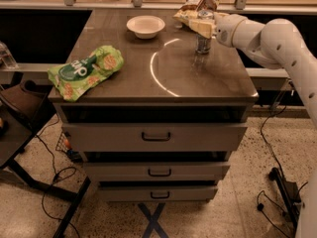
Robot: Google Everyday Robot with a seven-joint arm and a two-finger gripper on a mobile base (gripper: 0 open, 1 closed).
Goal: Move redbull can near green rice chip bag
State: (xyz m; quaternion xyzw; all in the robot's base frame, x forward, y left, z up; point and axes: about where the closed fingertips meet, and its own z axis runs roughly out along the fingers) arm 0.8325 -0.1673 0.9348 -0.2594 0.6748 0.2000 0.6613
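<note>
Cream tool [203, 26] at silver can [202, 43] (green bag [86, 71])

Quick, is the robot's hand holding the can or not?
The gripper is at the top of the can, at the far right of the table; whether it holds the can cannot be told.

Tabletop [133, 66] lies bare from gripper [201, 27] at redbull can [202, 43] to green bag [85, 72]

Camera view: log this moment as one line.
claw: at top of can | can: upright, back right of table | green bag: front left corner, apart from can | task: can not yet near green bag
</note>
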